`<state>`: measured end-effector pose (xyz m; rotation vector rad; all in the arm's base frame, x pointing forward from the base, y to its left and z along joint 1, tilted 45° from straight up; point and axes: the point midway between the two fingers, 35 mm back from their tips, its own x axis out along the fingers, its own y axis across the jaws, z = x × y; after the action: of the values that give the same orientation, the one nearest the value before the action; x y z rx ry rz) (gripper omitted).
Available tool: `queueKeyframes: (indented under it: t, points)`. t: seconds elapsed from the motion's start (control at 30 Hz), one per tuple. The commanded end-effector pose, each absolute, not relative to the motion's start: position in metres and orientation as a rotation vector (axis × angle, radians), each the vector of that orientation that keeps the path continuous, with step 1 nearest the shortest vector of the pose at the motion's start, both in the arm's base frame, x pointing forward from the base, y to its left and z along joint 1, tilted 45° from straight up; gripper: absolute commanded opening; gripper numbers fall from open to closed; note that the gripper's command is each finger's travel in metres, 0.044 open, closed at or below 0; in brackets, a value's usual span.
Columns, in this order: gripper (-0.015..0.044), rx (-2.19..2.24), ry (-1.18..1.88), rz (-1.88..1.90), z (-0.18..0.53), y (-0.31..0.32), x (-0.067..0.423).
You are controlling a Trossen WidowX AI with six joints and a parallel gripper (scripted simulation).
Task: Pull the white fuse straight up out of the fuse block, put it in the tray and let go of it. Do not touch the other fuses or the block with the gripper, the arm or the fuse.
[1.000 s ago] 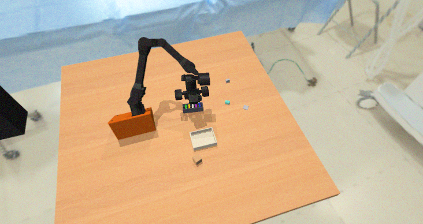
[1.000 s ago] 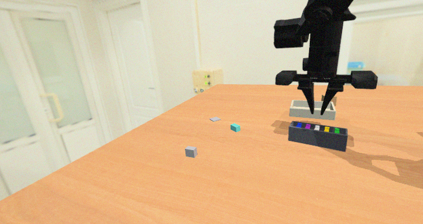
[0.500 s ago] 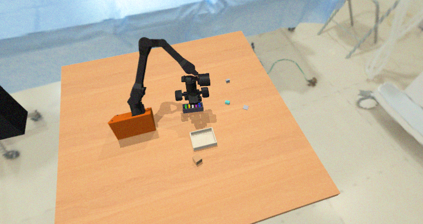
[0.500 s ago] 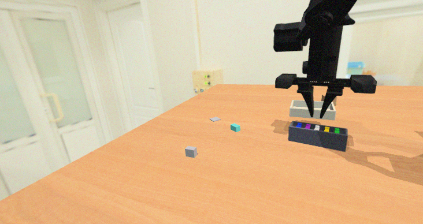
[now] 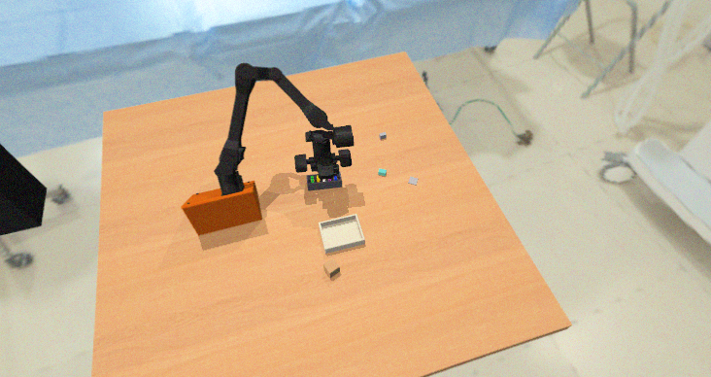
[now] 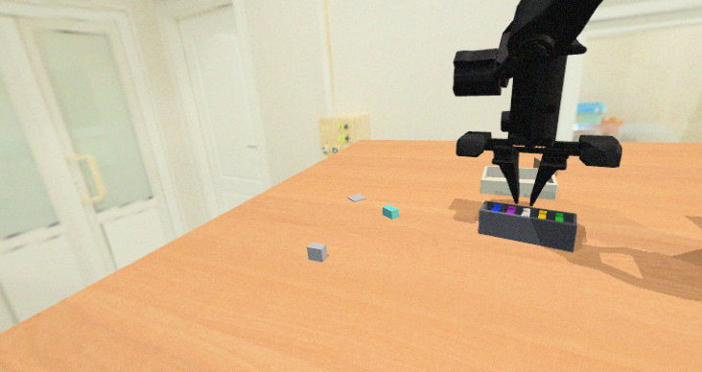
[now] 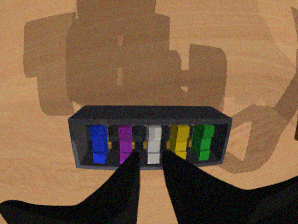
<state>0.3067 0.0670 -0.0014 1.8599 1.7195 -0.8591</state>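
Fuse block — dark grey, long, taken as the landmark; holds five fuses upright in a row so each top can be gripped from above.

White fuse — middle slot of the block, seated, top showing just above the rim; purple fuse and blue fuse to one side, yellow fuse and green fuse to the other, each close beside the next.

Gripper — directly above the block, pointing straight down, fingertips just over the white fuse and straddling it. Jaws set to a narrow gap, pinching nothing — apparently pre-set slim so the tips can slip down either side of the white fuse without brushing purple or yellow. Wrist view confirms the gap centred on the white fuse; contact with it cannot be told, looks apart.

Tray — shallow, white, near the block on its long side, placed for a short carry after a vertical lift.

Tan block — beyond the tray from the fuse block.

Teal cube, grey cube, flat grey tile — scattered well apart from the block off its blue-fuse end; outside the likely carry path.

Orange base — arm's mount, near the block's end.
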Motion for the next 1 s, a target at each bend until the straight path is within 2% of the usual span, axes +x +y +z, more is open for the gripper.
queueKeyframes:
  t: [0.0,0.97]
  points:
    - [0.0074,1.864,1.730,-0.868,-0.0061,0.0710,0.3034]
    - [0.0074,1.864,1.731,-0.867,-0.0148,0.0799,0.3033]
